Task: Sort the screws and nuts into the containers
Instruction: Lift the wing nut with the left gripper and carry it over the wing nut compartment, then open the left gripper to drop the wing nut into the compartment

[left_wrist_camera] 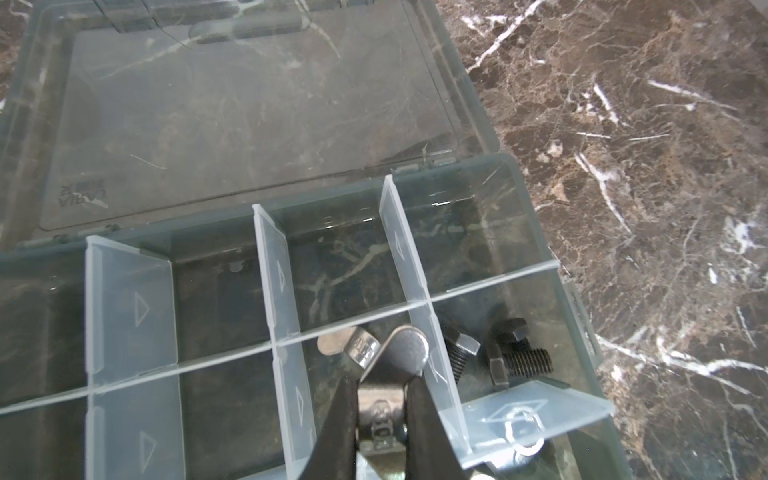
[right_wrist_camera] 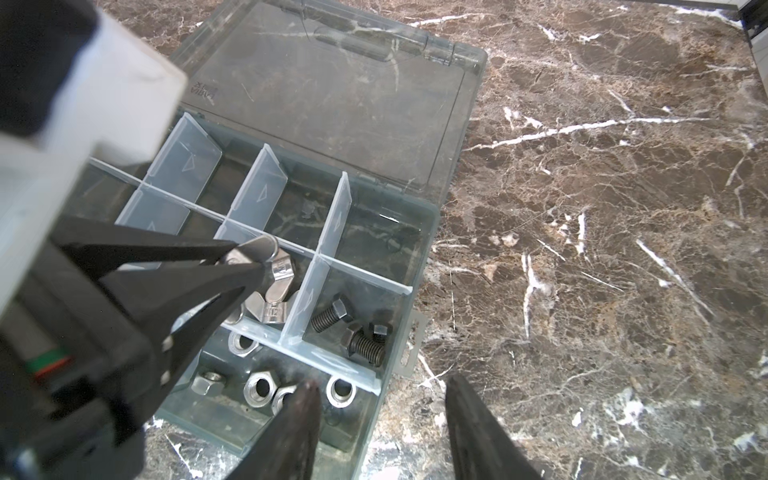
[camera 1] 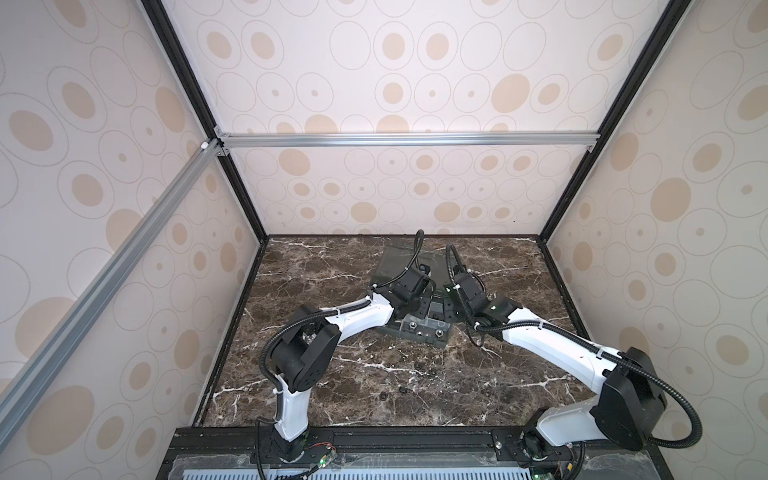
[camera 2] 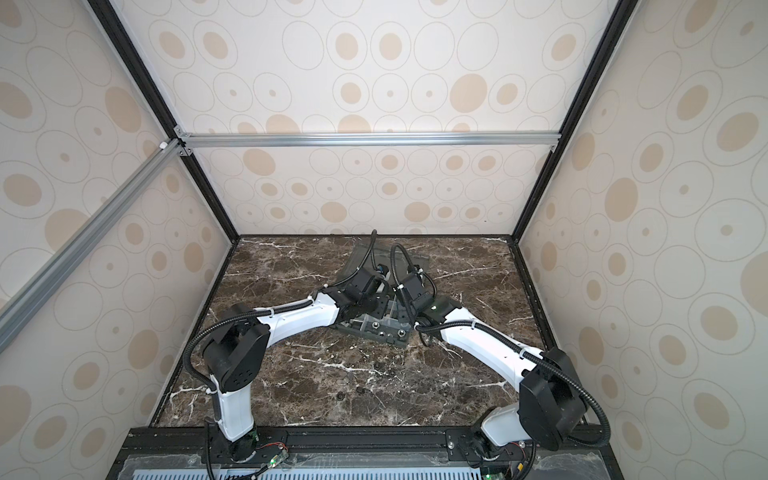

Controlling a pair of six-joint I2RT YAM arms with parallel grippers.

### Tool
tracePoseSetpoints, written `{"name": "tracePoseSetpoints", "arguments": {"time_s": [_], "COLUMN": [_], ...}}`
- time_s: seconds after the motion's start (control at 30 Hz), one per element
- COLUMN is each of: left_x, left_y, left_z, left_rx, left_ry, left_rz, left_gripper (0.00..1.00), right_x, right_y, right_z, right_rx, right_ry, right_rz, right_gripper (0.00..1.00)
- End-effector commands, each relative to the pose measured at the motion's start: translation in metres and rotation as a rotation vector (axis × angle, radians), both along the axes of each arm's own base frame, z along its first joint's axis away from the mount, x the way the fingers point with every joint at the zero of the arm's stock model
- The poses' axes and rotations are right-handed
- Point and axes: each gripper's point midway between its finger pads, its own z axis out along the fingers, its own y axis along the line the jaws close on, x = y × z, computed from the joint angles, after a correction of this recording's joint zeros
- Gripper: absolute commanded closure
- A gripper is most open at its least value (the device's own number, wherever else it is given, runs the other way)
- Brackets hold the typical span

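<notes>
Now left gripper (left_wrist_camera: 384,374) pinches a silver nut (left_wrist_camera: 409,347), probably winged, above a cell (left_wrist_camera: 328,374) of the box (left_wrist_camera: 534,224); right gripper (right_wrist_camera: 382,395) hangs parted across the box's end wall.

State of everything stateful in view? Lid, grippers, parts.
Box lid: open, laid flat.
Left gripper: shut on a wing nut.
Right gripper: open, empty.
Black bolts: lying in the right end cell of the middle row.
Other wing nuts: lying in the neighbouring cell.
Hex nuts: lying in the near cell.
</notes>
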Motion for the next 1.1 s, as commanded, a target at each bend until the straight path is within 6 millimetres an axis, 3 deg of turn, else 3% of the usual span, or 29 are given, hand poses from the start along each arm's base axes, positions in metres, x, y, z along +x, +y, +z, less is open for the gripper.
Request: {"name": "tracePoseSetpoints", "arguments": {"time_s": [0.0, 0.1, 0.23, 0.3, 1.07], "left_x": [0.01, 0.011, 0.013, 0.012, 0.003], "left_y": [-0.002, -0.003, -0.003, -0.003, 0.004], "left_z": [0.009, 0.008, 0.012, 0.013, 0.035], "left_rx": [-0.009, -0.018, -0.027, -0.027, -0.096], "left_ry": [-0.011, -0.007, -0.01, -0.011, -0.026], "left_rz": [-0.005, 0.003, 0.009, 0.009, 0.023], "left_gripper": [0.85, 0.81, 0.6, 0.55, 0.58], "right_x": [-0.003, -0.004, -0.004, -0.004, -0.002], "right_y": [-0.006, -0.006, -0.006, -0.007, -0.002], "right_z": [0.003, 0.002, 0.002, 0.002, 0.008], "right_rx": [0.005, 0.006, 0.004, -0.002, 0.018], "right_ry": [-0.002, 0.0, 0.003, 0.006, 0.009], "right_rz": [-0.008, -0.008, -0.004, -0.005, 0.003], "right_gripper": [0.47, 0.47, 0.47, 0.47, 0.47]}}
